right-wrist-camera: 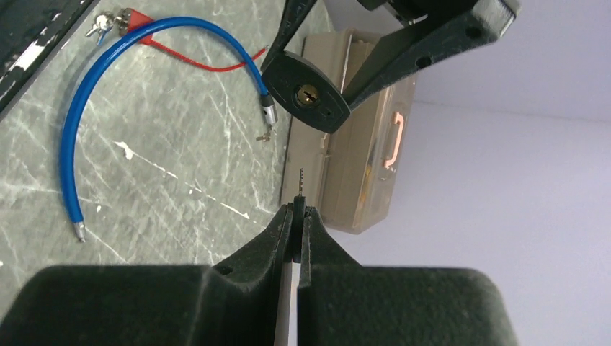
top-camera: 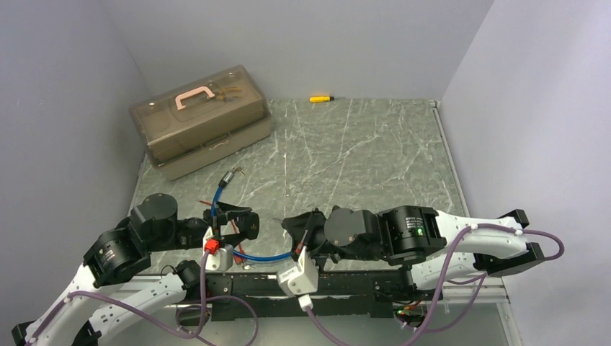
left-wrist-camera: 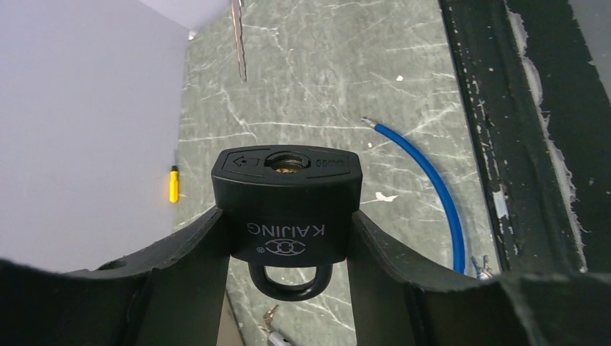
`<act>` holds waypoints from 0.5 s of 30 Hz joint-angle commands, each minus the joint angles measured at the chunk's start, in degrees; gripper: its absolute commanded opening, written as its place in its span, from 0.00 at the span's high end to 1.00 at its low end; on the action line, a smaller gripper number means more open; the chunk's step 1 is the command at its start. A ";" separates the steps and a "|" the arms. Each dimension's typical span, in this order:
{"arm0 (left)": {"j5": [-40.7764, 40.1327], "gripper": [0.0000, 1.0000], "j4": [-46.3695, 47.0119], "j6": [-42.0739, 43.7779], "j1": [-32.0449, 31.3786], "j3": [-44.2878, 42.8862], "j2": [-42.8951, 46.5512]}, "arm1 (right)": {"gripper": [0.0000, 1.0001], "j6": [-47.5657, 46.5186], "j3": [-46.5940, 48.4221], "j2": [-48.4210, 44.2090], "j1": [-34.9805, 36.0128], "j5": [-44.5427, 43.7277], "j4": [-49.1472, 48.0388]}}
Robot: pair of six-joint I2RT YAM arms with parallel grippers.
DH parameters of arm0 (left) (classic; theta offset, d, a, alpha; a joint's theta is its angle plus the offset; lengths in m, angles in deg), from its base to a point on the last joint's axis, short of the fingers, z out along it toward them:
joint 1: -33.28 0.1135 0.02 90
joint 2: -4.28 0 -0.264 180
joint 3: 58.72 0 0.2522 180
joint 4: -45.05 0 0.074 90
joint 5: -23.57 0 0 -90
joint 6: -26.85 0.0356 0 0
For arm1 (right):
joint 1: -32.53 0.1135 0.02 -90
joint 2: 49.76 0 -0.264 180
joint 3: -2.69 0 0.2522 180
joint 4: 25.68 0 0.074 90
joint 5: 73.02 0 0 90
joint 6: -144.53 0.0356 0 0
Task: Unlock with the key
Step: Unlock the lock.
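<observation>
Right gripper (right-wrist-camera: 297, 214) pinches key (right-wrist-camera: 300, 180) (blade pointing up-frame); left gripper (left-wrist-camera: 287, 220) clamps padlock (right-wrist-camera: 320, 108), keyhole (right-wrist-camera: 308, 94) dead ahead at upper centre, w/ gap

Tan toolbox (top-camera: 200, 119) back left; yellow screwdriver (top-camera: 320, 98) by wall; blue cable (left-wrist-camera: 433, 175) nearer.

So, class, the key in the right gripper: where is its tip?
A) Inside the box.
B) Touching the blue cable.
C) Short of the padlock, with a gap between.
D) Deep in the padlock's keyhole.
C: in the right wrist view the key sticks out of the right gripper toward the padlock, with a clear gap between them.
</observation>
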 commanded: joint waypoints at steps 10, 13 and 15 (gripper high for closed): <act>12.37 1.00 6.41 -1.81 1.83 2.02 -3.12 | 1.00 -3.68 -1.26 -2.51 4.46 1.13 2.82; 14.35 1.00 8.67 -2.76 1.89 3.04 -3.80 | 1.00 -4.75 -4.32 -3.59 5.21 1.55 0.99; 15.73 1.00 9.74 -3.69 2.09 3.60 -4.07 | 1.00 -5.81 -5.59 -4.09 5.35 1.63 0.31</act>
